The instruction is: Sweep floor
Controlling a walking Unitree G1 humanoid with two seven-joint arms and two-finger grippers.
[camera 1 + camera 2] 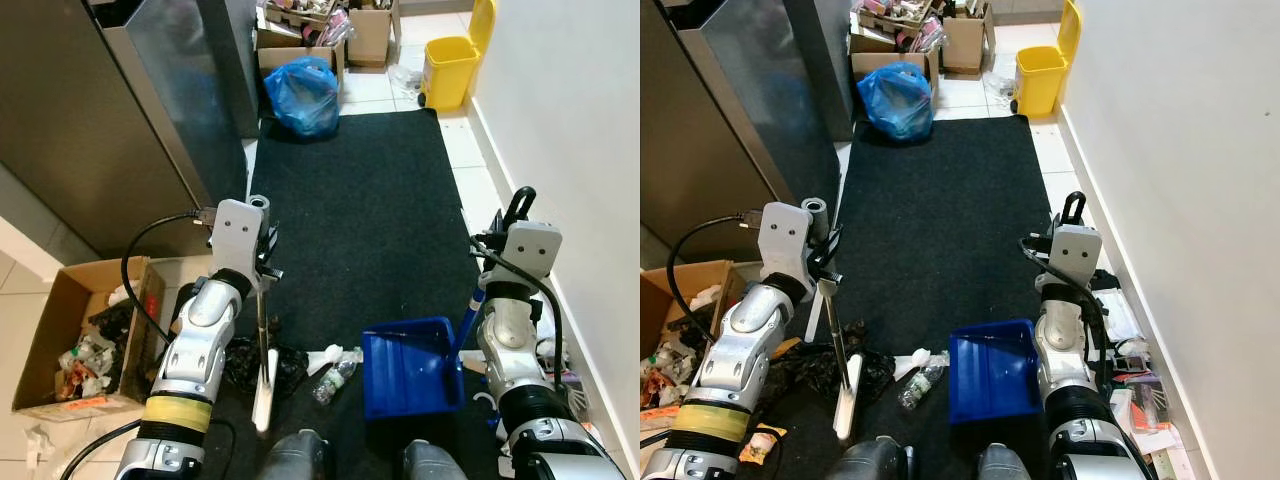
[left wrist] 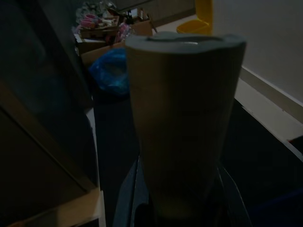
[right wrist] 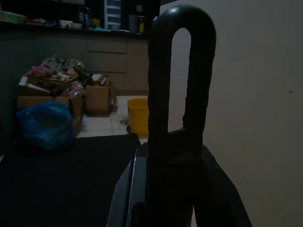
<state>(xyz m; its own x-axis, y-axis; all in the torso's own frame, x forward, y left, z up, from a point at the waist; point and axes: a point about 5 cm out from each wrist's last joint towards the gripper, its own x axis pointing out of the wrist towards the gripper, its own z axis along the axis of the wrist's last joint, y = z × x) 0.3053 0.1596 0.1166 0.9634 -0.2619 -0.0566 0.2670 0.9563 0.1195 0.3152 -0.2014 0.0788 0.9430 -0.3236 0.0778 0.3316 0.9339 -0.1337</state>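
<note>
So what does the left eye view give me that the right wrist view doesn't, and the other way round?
Particular to the left eye view: the blue dustpan, the broom in the left gripper, a plastic bottle and a cardboard box of rubbish.
Particular to the right wrist view: dark cabinets far behind, and the right gripper shut on the dustpan handle up close.
Shared: the blue bag, yellow bin, black mat and the handle's loop.

A black mat [image 1: 370, 200] covers the tiled floor [image 1: 470, 150], bearing a blue dustpan [image 1: 410, 370], plastic bottle [image 1: 335, 378] and blue bag [image 1: 303, 95].
</note>
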